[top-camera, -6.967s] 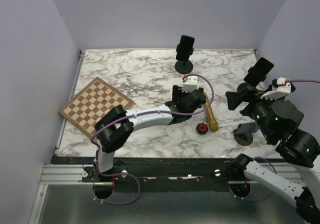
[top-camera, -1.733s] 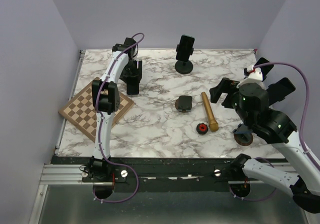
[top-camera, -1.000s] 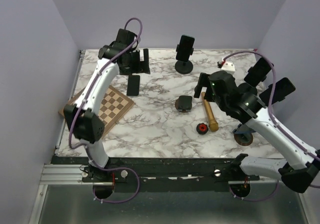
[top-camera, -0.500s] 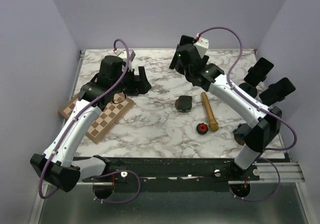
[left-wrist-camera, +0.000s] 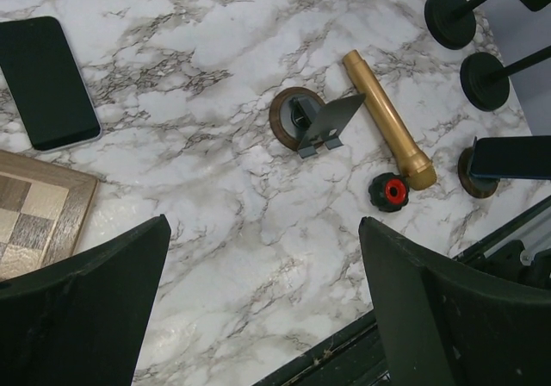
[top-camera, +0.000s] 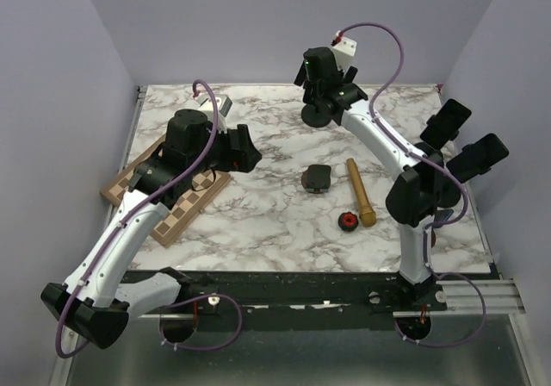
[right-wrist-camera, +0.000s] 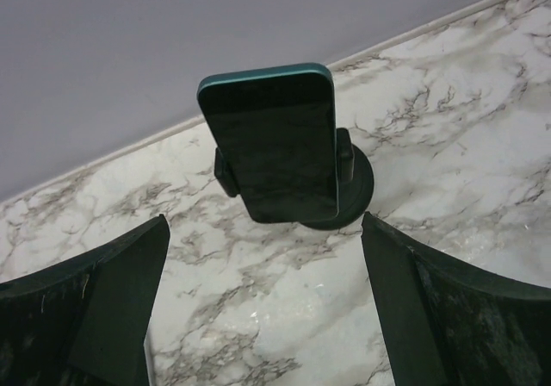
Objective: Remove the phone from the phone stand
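In the right wrist view we are seeing the phone (right-wrist-camera: 274, 140) covering the stem and most of the clamp of the phone stand (right-wrist-camera: 357, 183). From above, the right arm (top-camera: 379, 140) is hiding that phone, so we are making out only the phone stand's base. Well left of the phone stand, the left arm (top-camera: 129, 231) is covering part of the chessboard (top-camera: 119, 188), and the left wrist view is cropping it too.

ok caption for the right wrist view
Open right gripper facing a dark phone held in its round-based stand
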Controlling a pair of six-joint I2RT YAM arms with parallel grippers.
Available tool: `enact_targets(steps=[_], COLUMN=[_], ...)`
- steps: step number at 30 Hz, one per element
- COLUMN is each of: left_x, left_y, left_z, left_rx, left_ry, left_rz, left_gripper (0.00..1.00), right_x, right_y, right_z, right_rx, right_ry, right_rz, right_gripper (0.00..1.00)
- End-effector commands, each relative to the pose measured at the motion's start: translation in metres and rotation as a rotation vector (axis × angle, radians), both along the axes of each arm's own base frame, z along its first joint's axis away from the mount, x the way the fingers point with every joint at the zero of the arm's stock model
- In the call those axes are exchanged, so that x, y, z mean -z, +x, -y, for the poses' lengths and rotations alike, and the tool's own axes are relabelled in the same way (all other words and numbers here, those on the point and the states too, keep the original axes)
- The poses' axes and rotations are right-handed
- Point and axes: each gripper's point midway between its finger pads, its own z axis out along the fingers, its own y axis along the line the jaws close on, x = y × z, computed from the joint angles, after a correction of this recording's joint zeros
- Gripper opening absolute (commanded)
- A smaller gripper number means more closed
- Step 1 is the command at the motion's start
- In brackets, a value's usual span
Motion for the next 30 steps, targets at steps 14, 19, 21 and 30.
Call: enact_targets(steps=[14,19,21,30], left_x=[-0.009,-0.01,-0.009,0.002], left_y=[0.001,0.002,0.003,0.009], left_z=[0.002,0.001,-0.001,0.0], left_rx=[0.019,0.017,0.008,0.001], left_ry=[-0.016,-0.023,-0.019,-0.006], left_rz=[0.037,0.044,0.044,0.013], left_gripper=[0.99,0.99,0.99,0.99], right_x=[0.032,0.038,0.038,0.035], right_y=[0.06,0.068,0.069,0.075], right_z=[0.014,0.014,0.02,0.027], right_rx=[-0.004,0.014,0.049,0.048], right_ry=[-0.169,-0.181,-0.191,-0.196], right_rz=[0.006,0.008,0.009,0.025], right_gripper=[1.0,1.0,0.99,0.95])
